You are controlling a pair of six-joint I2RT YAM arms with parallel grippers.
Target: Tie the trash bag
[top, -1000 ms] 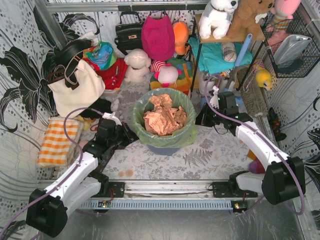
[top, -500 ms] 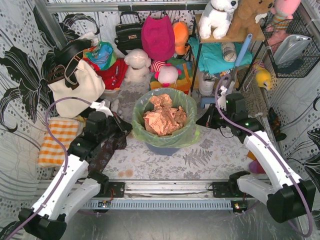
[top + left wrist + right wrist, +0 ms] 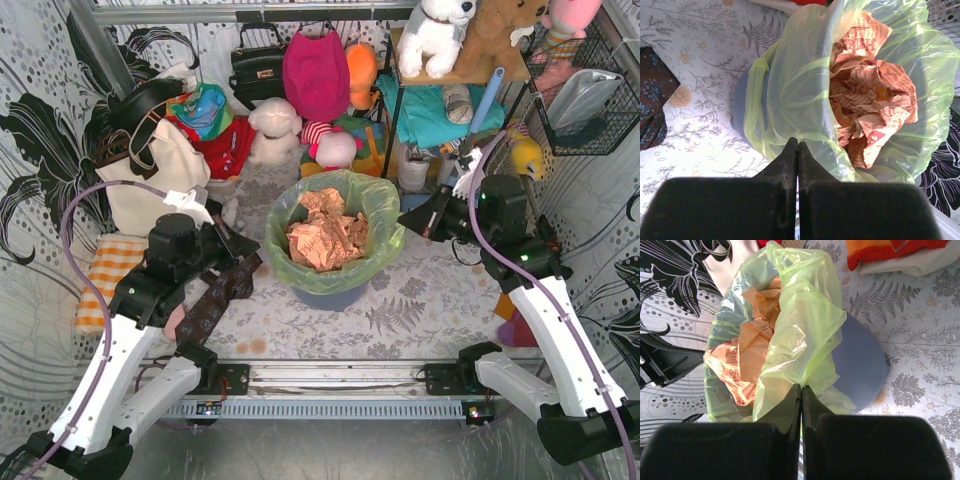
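The lime-green trash bag point(image 3: 378, 205) lines a blue-grey round bin point(image 3: 330, 297) at the table's middle, with crumpled orange-brown paper point(image 3: 325, 235) inside. My left gripper point(image 3: 256, 258) is shut at the bag's left rim; in the left wrist view its tips point(image 3: 798, 142) are empty, just short of the bag point(image 3: 800, 85). My right gripper point(image 3: 405, 221) is shut on the right rim. In the right wrist view the bag film point(image 3: 805, 320) converges into the gripper point(image 3: 801, 386) and stands lifted off the bin point(image 3: 860, 360).
A white tote bag point(image 3: 160, 175) and an orange-checked cloth point(image 3: 112, 278) lie at left. A dark patterned cloth point(image 3: 215, 300) lies under my left arm. Plush toys and bags crowd the back. A shelf point(image 3: 450, 75) and a wire basket point(image 3: 585, 95) stand at right.
Both grippers have risen and moved outward from the bin's sides. The bag's right rim has been pulled up and to the right.
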